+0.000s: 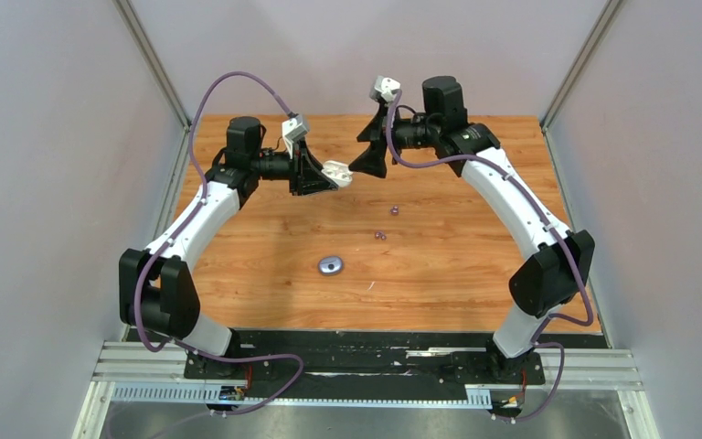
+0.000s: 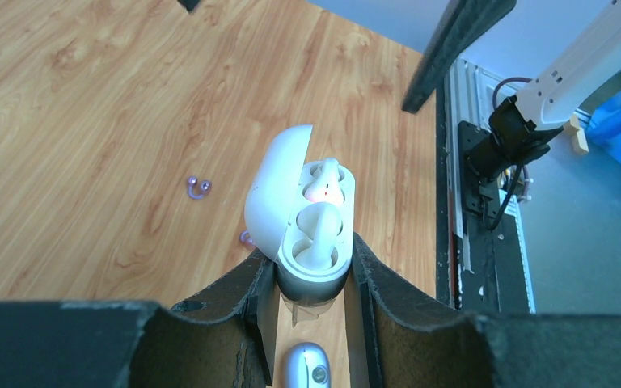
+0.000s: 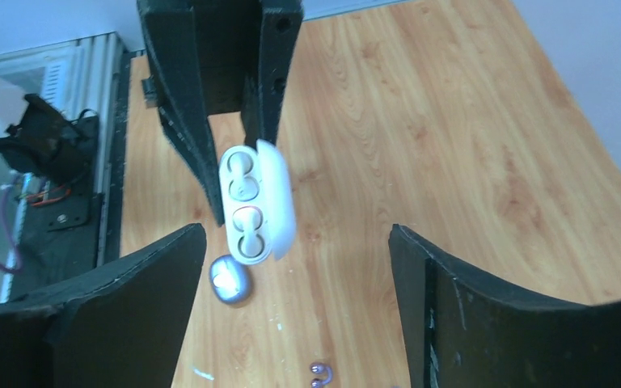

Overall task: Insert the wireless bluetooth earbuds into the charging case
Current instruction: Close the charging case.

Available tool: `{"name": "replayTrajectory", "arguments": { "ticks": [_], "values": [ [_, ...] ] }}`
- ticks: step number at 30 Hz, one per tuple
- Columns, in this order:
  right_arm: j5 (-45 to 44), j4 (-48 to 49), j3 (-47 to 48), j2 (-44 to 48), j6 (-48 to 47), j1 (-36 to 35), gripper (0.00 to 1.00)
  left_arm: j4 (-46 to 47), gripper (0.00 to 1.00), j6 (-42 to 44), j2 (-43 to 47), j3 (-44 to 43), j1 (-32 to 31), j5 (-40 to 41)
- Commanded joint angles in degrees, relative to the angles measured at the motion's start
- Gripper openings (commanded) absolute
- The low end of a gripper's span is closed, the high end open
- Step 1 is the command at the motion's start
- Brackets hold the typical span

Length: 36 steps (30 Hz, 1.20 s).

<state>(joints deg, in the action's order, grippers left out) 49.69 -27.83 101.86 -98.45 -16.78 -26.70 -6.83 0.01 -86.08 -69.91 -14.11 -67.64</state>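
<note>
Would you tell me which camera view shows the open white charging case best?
The left wrist view: the white charging case sits close and central between the left fingers, lid open, white earbuds visible in both wells. The right wrist view shows the case smaller; the top view shows only a small white shape.

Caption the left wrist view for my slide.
Left jaws clamp the open white case, two white earbuds seated; purple earbuds and lavender case lie below.

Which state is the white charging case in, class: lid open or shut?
Open: the case, held by the left pincer, has its lid swung back, baring two white earbuds inside.
</note>
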Motion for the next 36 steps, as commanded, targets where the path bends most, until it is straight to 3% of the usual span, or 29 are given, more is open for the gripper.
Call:
{"name": "replayTrajectory", "arguments": {
  "ticks": [1,7,17,26,36],
  "values": [
    [9.5,-1.26,-2.32,0.78,-1.39,-0.02,0.86,0.65,0.0,1.02,0.31,-2.92,0.13,-0.42],
    [13.82,-3.98,1.4,-3.07,-3.78,-0.15,0.92,1.36,0.0,0.27,0.26,-2.64,0.13,-0.55],
    [15.02,-5.93,6.3,-7.77,-5.38,-1.74,0.81,11.79,0.0,-10.77,-1.64,-2.13,0.13,1.89],
    [5.57,-6.88,4.41,-3.4,-16.05,-5.72,0.78,11.22,0.0,-18.67,-6.0,-6.14,0.13,9.43],
    [-5.08,-6.69,2.46,-2.46,-23.65,-7.17,0.66,16.09,0.0,-26.27,-8.94,-7.99,0.7,-0.16]
  ]
}}
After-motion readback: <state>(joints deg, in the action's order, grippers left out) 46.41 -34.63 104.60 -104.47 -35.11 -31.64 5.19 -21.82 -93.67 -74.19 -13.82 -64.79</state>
